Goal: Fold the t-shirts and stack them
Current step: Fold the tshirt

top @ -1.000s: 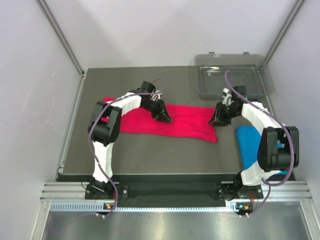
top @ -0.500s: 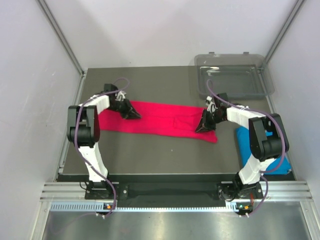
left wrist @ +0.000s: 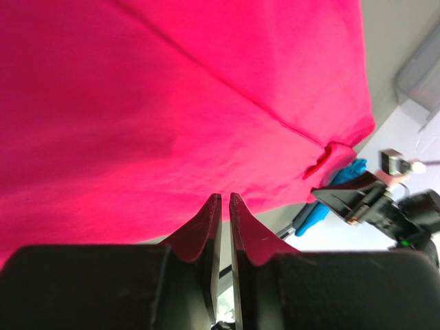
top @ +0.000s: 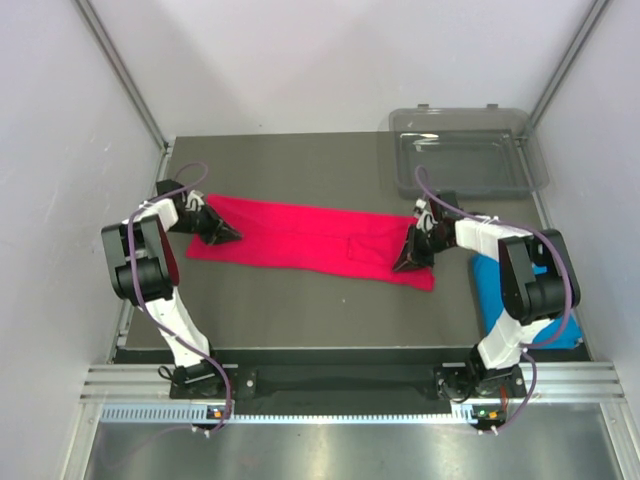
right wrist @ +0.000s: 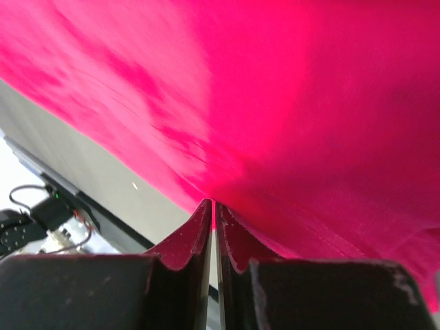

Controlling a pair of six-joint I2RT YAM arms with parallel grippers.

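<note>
The crimson-pink t-shirt [top: 310,238] lies as a long folded band across the middle of the dark table. My left gripper [top: 228,236] rests on its left end. In the left wrist view the jaws [left wrist: 223,196] stand almost together with a thin slit. Their tips are at the edge of the flat cloth [left wrist: 172,103], and no cloth shows in the slit. My right gripper [top: 403,264] is at the band's right end, shut over the pink cloth [right wrist: 289,103], where creases run into its tips [right wrist: 215,203]. The sky blue t-shirt [top: 488,288] lies at the right edge, partly hidden by my right arm.
A clear grey plastic tray [top: 410,185] stands at the back right corner, beyond the right gripper. Grey walls and metal frame rails close in the table on the left, back and right. The dark table [top: 320,320] shows bare between the shirt and the arm bases.
My left gripper has slid left along the pink band from its middle to its left end, narrowing its jaws. My right gripper moved slightly left onto the band's right end and closed.
</note>
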